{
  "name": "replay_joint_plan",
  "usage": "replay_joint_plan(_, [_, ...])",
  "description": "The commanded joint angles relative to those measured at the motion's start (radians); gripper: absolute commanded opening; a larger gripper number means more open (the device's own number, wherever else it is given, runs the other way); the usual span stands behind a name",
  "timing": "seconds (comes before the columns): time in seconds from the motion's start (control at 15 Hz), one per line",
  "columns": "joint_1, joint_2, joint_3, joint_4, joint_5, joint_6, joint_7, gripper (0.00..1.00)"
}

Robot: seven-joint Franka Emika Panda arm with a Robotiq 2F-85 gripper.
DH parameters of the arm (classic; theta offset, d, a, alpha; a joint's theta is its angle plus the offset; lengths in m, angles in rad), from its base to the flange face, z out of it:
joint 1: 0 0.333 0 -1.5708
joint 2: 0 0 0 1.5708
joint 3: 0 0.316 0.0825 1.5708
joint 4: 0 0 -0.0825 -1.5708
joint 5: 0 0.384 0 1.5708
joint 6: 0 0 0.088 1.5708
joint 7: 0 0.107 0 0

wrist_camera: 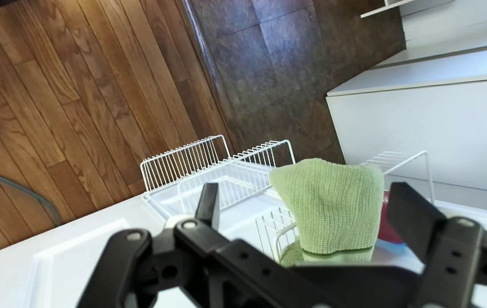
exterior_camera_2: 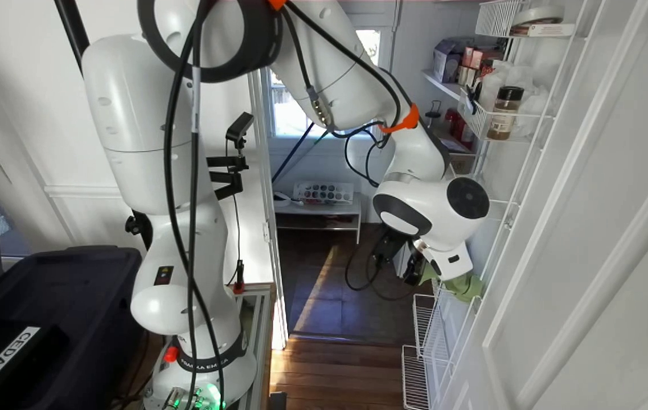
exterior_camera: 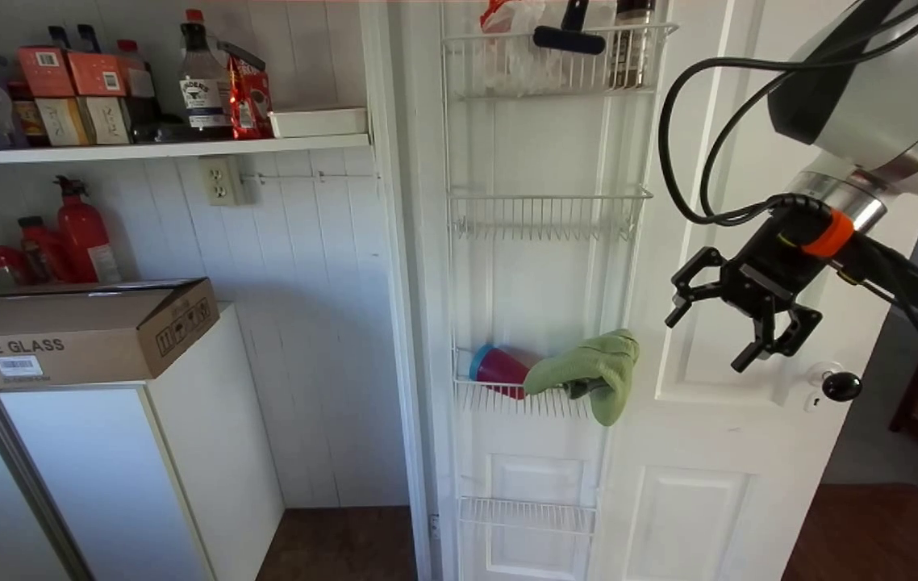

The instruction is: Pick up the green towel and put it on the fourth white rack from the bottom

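Can see the green towel (exterior_camera: 600, 363) bunched at one end of the third white rack (exterior_camera: 477, 395) from the bottom, slung over its edge with a flap hanging below, probably for want of depth in so narrow a ledge. Beside the towel, find a magenta cup (exterior_camera: 499, 369) tipped on its side, perhaps penned in by the raised front against rolling out. Holding nothing, with fingers (exterior_camera: 747, 356) spread wide: apart from the cloth in an exterior view, to either side of it in the wrist view; presumably set so to straddle the bunched part before pinching. Looks next to call for closing in, then lifting clear of the edge to the fourth rack (exterior_camera: 548, 216), directly above. Then count one towel, one cup, two fingers, and at least six racks, with two below the towel's own, down to the lowest rack (exterior_camera_2: 415, 377), and three above
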Motion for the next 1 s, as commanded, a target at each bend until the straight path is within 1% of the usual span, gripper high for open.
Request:
replay_joint_plan(0.0, [0.002,-0.001,-0.003,0.001,-0.002,-0.002,0.002,1.00])
replay_joint_plan(0.07, [0.002,-0.001,-0.003,0.001,-0.002,-0.001,0.002,1.00])
replay_joint_plan(0.27, [0.010,0.051,0.008,0.030,0.123,0.055,-0.177,1.00])
replay_joint_plan(0.4, [0.008,0.093,0.015,0.058,0.247,0.076,-0.332,1.00])
replay_joint_plan(0.53, [0.001,0.141,0.019,0.092,0.366,0.073,-0.470,1.00])
replay_joint_plan(0.8, [-0.011,0.242,0.020,0.161,0.556,0.053,-0.686,1.00])
replay_joint_plan(0.93, [-0.010,0.295,0.020,0.199,0.623,0.052,-0.772,1.00])
